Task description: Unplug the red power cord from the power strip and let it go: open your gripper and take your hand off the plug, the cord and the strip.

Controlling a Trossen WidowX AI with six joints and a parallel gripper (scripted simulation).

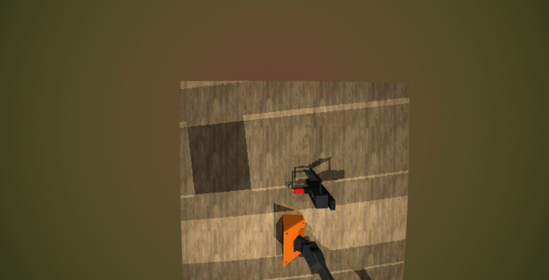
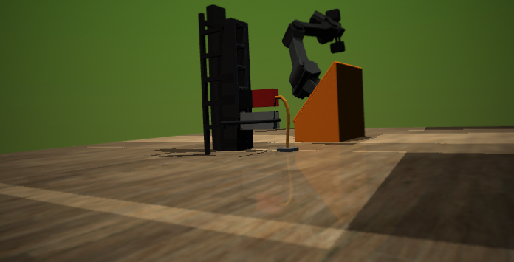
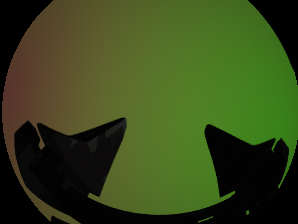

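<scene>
The red plug [image 2: 264,97] sat seated in the side of the black power strip [image 2: 230,83], which stood upright like a tower on the table [image 2: 184,194]. You could see the plug as a short red block projecting sideways from the strip about halfway up. An orange cord [image 2: 287,120] left its outer end, arched over and dropped straight down to a small dark foot [image 2: 287,149] on the table. Just below the plug a grey block [image 2: 259,120] also projected from the strip, with a thin black bar running along it. A black ladder-like frame [image 2: 205,83] stood against the strip's side opposite the plug.

The table was wood-grained in pale and dark planks, with one darker rectangular patch [image 1: 218,157]. Behind it the backdrop was plain green. An orange wedge [image 2: 329,105] stood near the cord's foot, apart from it.

Your hand [image 3: 165,143] was up high above the wedge, well apart from plug, cord and strip. In the wrist view both fingers stood wide apart with only green backdrop between them: released, gripping nothing, touching nothing.
</scene>
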